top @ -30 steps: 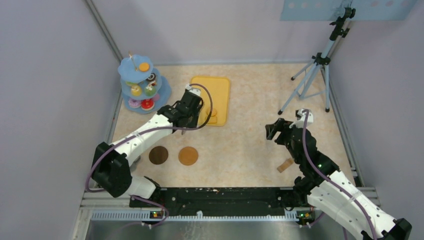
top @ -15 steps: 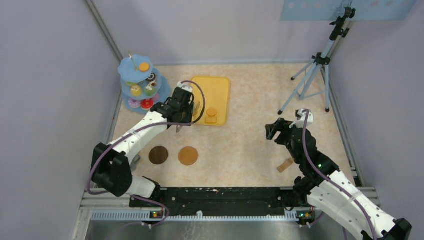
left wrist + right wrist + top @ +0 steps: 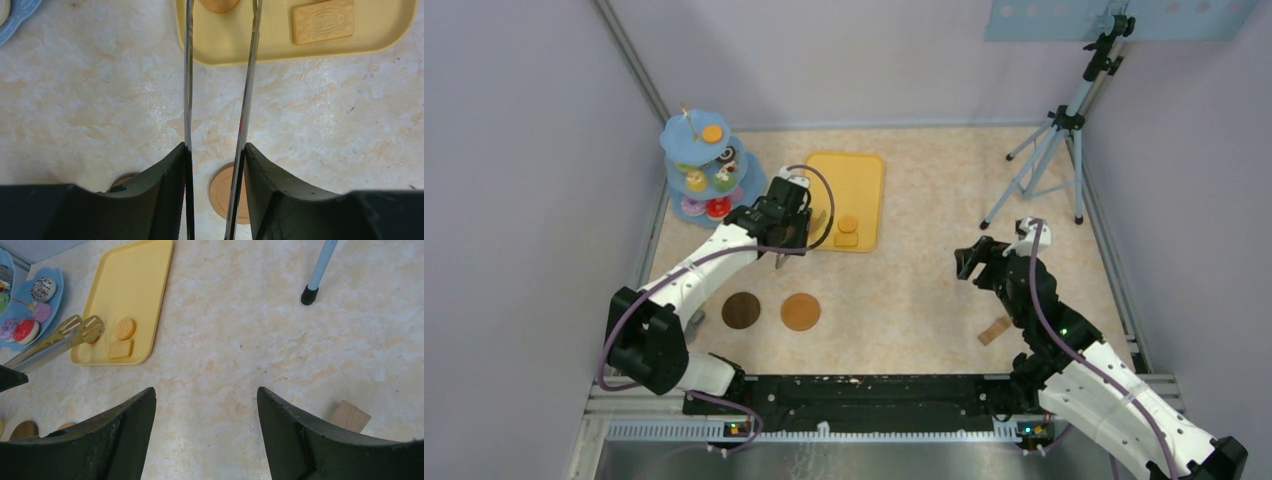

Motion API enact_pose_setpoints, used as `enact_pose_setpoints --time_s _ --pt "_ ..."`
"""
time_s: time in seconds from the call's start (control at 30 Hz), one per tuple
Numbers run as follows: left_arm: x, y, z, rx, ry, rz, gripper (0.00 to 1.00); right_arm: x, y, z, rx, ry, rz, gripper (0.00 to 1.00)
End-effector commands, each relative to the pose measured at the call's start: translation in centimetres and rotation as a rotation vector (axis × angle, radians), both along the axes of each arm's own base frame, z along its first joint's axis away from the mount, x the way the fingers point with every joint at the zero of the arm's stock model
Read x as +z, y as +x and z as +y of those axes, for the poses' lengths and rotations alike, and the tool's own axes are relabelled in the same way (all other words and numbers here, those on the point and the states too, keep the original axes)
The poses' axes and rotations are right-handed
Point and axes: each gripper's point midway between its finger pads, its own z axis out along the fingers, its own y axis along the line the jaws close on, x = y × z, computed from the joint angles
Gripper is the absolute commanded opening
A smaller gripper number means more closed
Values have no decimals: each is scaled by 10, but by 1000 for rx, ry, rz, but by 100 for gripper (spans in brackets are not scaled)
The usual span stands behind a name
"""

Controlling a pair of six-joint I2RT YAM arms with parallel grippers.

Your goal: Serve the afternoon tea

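Note:
My left gripper (image 3: 786, 237) (image 3: 215, 147) is shut on the long metal tongs (image 3: 189, 75) (image 3: 65, 337). Their blades stand apart and their tips reach over the yellow tray's (image 3: 864, 175) near left edge. A round orange biscuit (image 3: 848, 223) (image 3: 125, 328) and a rectangular biscuit (image 3: 846, 240) (image 3: 322, 21) lie on the tray. Two round brown coasters (image 3: 741, 311) (image 3: 801, 311) lie near the left arm. Doughnuts and cakes sit on the blue tiered stand (image 3: 709, 165). My right gripper (image 3: 972, 262) (image 3: 205, 395) is open and empty above bare table. No mugs are in view.
A small wooden block (image 3: 995, 330) (image 3: 350, 416) lies just on the near side of the right gripper. A tripod (image 3: 1049, 150) stands at the back right. Grey walls close in the table on the left, back and right.
My left gripper has pulled back to the left with the tongs, uncovering the two biscuits on the tray, then held still. The right arm has not moved.

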Motion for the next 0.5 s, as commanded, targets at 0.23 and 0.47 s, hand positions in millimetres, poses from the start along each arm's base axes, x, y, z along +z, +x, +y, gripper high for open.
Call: enact_pose_setpoints --time_s 0.23,0.47 --pt "7 -9 9 2 6 -20 49 11 3 3 -2 40 -34 73" --pt "3 -7 9 1 8 -20 47 12 4 5 6 48 -34 72"
